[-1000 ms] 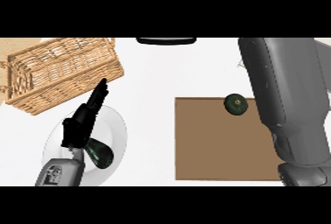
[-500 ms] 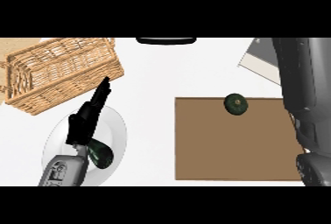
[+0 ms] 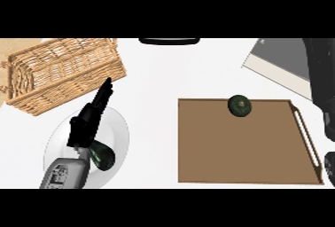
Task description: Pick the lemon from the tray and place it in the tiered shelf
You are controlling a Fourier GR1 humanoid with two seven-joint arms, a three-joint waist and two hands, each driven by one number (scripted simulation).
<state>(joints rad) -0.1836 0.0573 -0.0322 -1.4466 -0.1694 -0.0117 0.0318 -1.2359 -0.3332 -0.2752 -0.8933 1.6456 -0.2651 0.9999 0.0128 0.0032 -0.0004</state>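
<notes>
Wicker basket (image 3: 62,73) sits behind plate (image 3: 118,133) and left hand (image 3: 88,122).

Single head view, steeply down on counter (image 3: 163,75) (close range); forearms enter from lower edge.

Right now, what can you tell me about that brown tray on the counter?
The brown tray is a flat, roughly square board that looks like wood or cardboard, with a low raised rim and a pale slot-like handle along its right side. It lies flat on the white counter, right of the middle. One small round dark green fruit sits at its far edge; the rest of its surface is bare. A dark arm runs along its right edge, with no hand visible touching the tray.
</notes>
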